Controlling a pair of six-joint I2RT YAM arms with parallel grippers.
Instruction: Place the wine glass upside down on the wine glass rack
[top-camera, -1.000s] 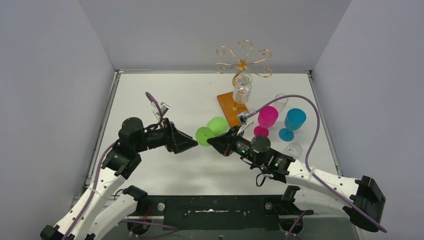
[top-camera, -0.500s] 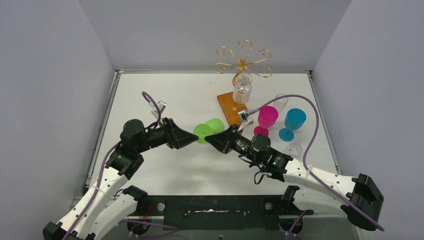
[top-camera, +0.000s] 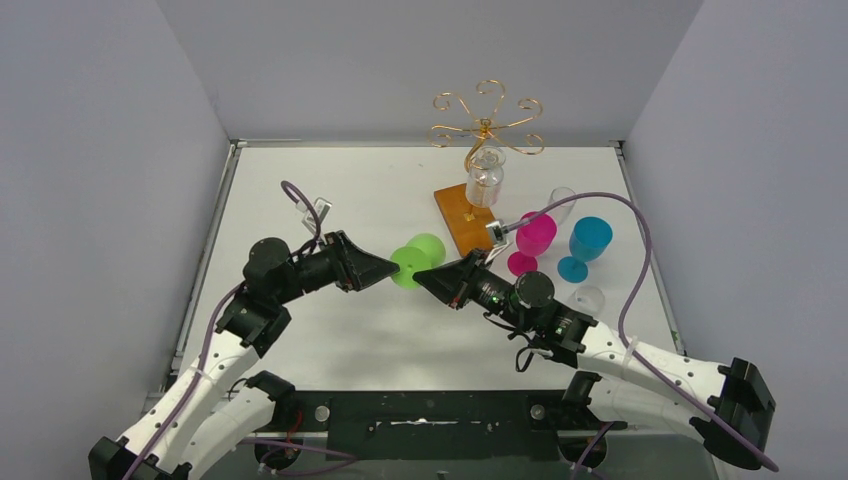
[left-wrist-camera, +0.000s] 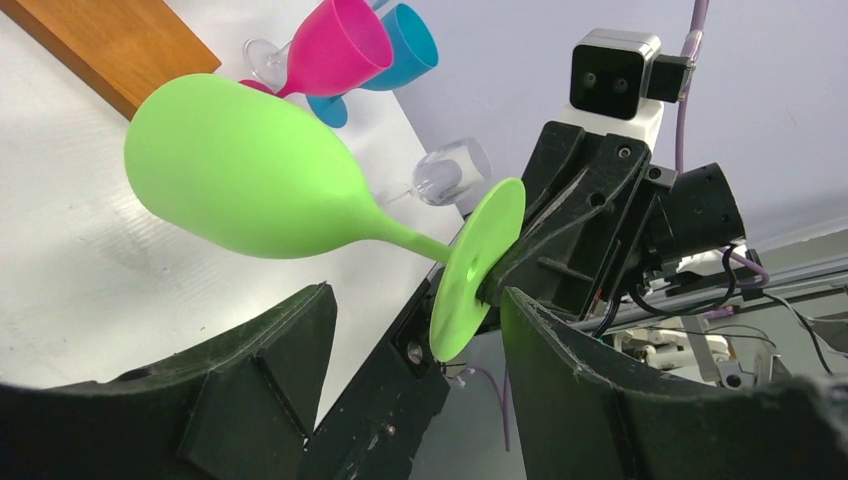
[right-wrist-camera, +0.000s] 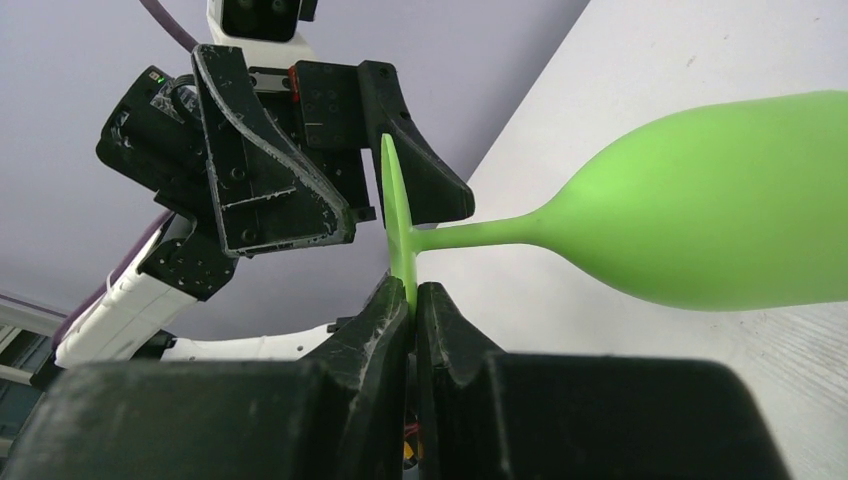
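- Top view: since a second ago my left gripper (top-camera: 392, 268) has swung in toward the foot of the green wine glass (top-camera: 422, 258). My right gripper (top-camera: 420, 277) has raised that glass a little.
- Top view: the wine glass is in the air over the middle of the table (top-camera: 330, 340), between my two grippers and near the wine glass rack (top-camera: 487, 118), not on it. Its long axis is close to upright, with the bowl down and the foot up.
- Top view, count: one green glass, one pink glass (top-camera: 536, 234), one blue glass (top-camera: 590, 238) and three clear glasses (top-camera: 485, 178). One clear glass is at the rack's stem, one behind the pink glass, and one standing at the right. There is one rack.
- Left wrist view: my left gripper (left-wrist-camera: 415, 305) has its jaws spread wide and holds nothing. Beyond them the wine glass (left-wrist-camera: 240, 170) is upside down, bowl to the upper left. My right gripper (left-wrist-camera: 500, 280) nips the edge of its foot.
- Right wrist view: my right gripper (right-wrist-camera: 412, 310) has its jaws pressed together on the rim of the foot. The wine glass (right-wrist-camera: 700, 220) runs off to the right of the picture. The top of the foot stands in the gap of my left gripper (right-wrist-camera: 370, 200); I cannot tell whether they touch.
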